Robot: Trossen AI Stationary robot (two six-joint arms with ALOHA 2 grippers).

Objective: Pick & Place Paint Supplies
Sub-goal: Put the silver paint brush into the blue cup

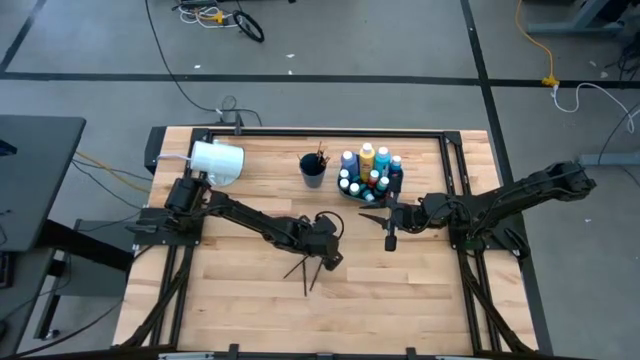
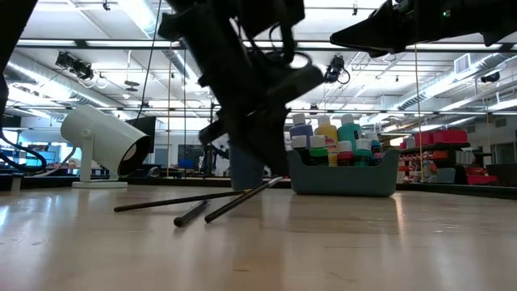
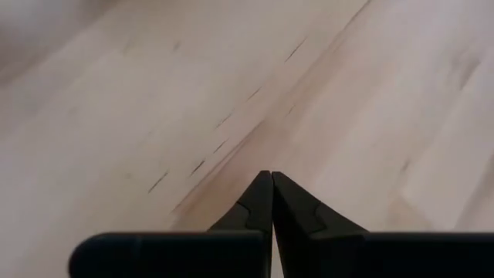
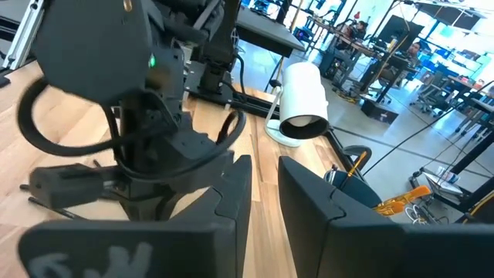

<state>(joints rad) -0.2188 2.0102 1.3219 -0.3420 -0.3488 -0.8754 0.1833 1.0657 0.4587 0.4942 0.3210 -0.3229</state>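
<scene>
In the high view's centre, our left gripper (image 1: pixel 325 255) hangs, fingers pressed together on nothing, right above the paintbrushes (image 1: pixel 305 270), which lie splayed toward the lower left, open wood all round. Our right gripper (image 1: pixel 390 238), jaws parted and empty, waits below the tray of bottles (image 1: pixel 368 172).

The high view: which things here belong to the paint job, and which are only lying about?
Belong:
- paint bottles in the bin
- brushes on the table
- brushes in the dark cup

Lying about:
- white cylinder
- cables on the floor
</scene>
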